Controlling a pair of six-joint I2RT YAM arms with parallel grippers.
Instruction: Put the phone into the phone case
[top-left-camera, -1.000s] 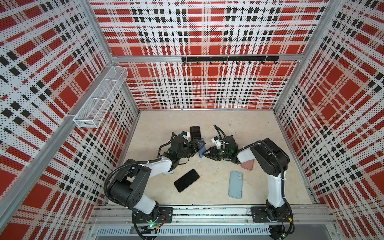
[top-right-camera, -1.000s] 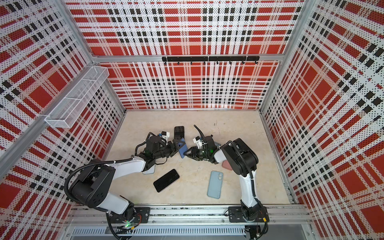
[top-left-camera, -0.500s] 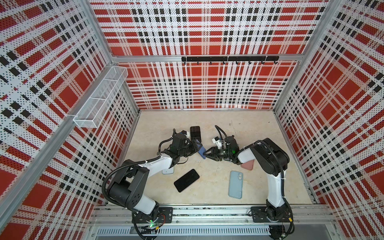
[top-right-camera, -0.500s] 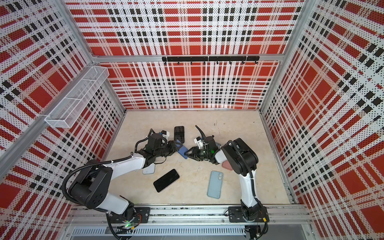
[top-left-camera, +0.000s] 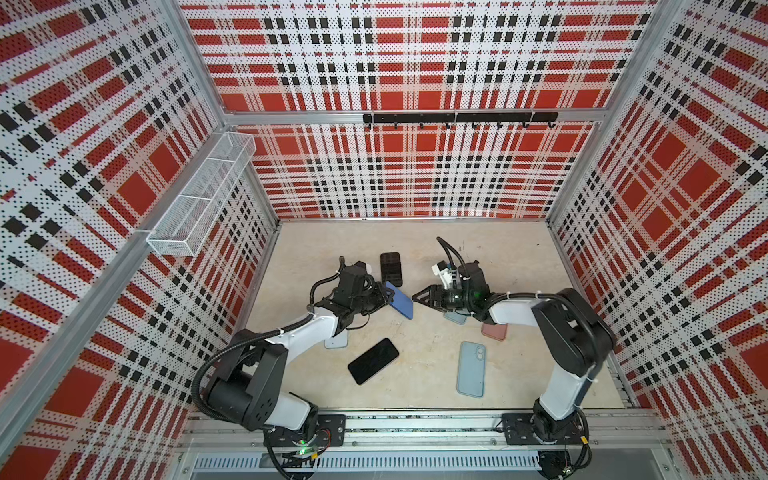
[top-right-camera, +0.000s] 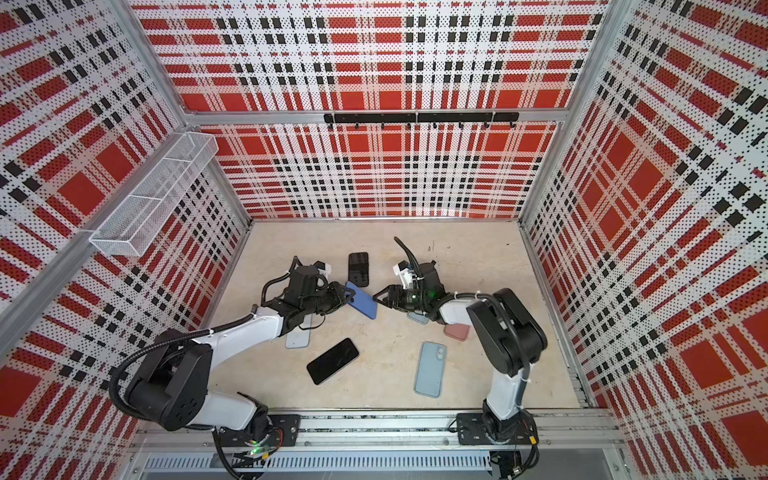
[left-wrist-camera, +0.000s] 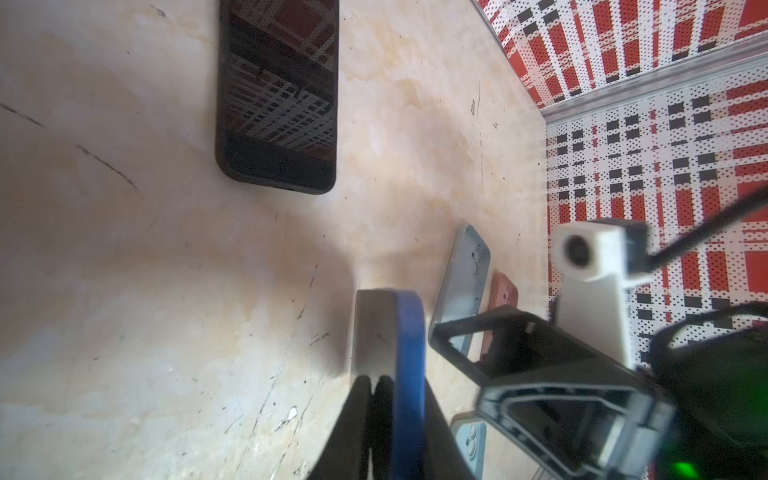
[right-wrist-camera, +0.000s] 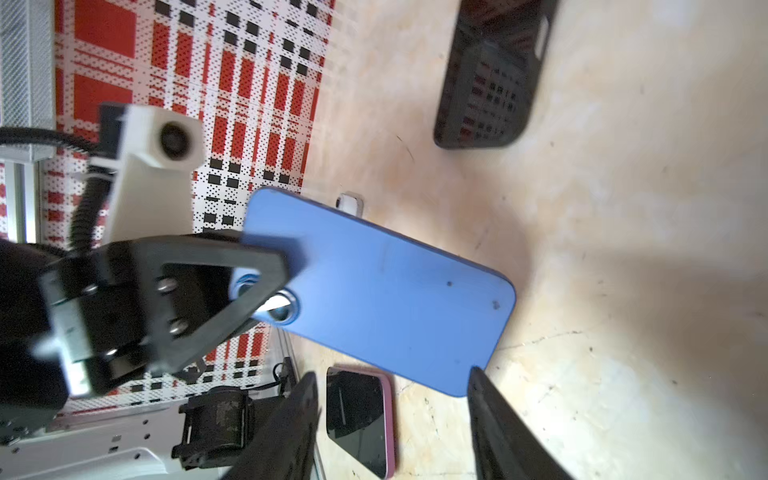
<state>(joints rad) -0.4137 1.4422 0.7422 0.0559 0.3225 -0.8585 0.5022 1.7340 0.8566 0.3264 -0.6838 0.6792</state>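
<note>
My left gripper (top-left-camera: 384, 293) (top-right-camera: 347, 296) (right-wrist-camera: 286, 257) is shut on the camera end of a blue phone (top-left-camera: 400, 300) (top-right-camera: 361, 300) (right-wrist-camera: 374, 299), holding it tilted on edge well above the floor; its blue edge (left-wrist-camera: 409, 353) shows in the left wrist view. My right gripper (top-left-camera: 419, 297) (top-right-camera: 380, 298) (right-wrist-camera: 395, 415) faces the phone's free end, open, with nothing between its fingers. A grey-blue phone case (top-left-camera: 455, 318) (left-wrist-camera: 461, 286) and a pink case (top-left-camera: 494, 331) (top-right-camera: 457, 331) (left-wrist-camera: 503, 295) lie partly under the right arm.
A dark-cased phone (top-left-camera: 390, 268) (top-right-camera: 358, 268) (left-wrist-camera: 278, 95) lies behind the grippers. In front lie a black-screened phone (top-left-camera: 372, 360) (top-right-camera: 332, 360) (right-wrist-camera: 359, 415) and a light blue phone, back up (top-left-camera: 471, 369) (top-right-camera: 431, 369). A pale case (top-left-camera: 336, 340) (top-right-camera: 298, 336) sits under the left arm.
My left jaws have closed on the blue phone, which has clearly turned. The right gripper has opened slightly and eased back from the phone's end.
</note>
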